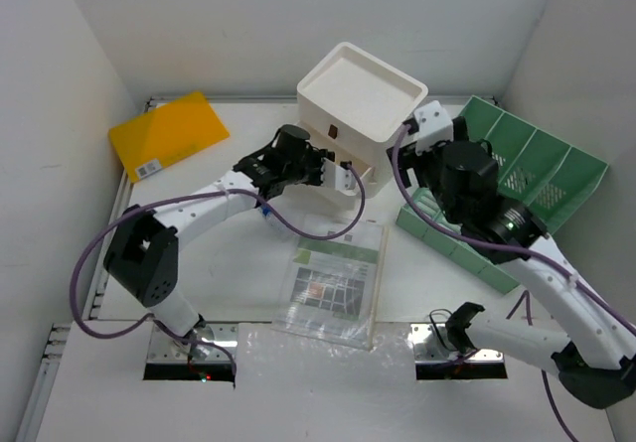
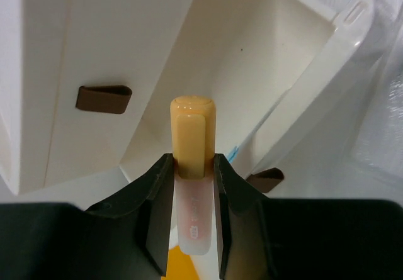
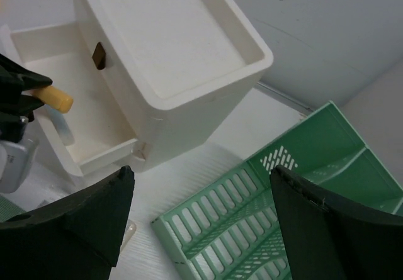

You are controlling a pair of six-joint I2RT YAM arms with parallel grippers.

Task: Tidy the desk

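Observation:
The white desk (image 1: 231,285) carries a white drawer box (image 1: 362,104) at the back middle, with one drawer (image 2: 252,85) pulled out. My left gripper (image 1: 336,176) is shut on a highlighter (image 2: 192,143) with a yellow-orange cap and a translucent body. It holds the highlighter over the open drawer, cap toward the drawer's inside. The cap also shows in the right wrist view (image 3: 54,97). My right gripper (image 1: 415,142) is open and empty, its fingers (image 3: 69,223) spread wide above the green organizer's (image 3: 283,211) near corner, right of the box (image 3: 170,47).
A yellow folder (image 1: 169,134) lies at the back left. A clear plastic sleeve with a printed sheet (image 1: 333,278) lies at the front middle. The green slotted file organizer (image 1: 517,169) lies on its side at the right. Brown pull tabs (image 2: 104,99) mark the drawer fronts.

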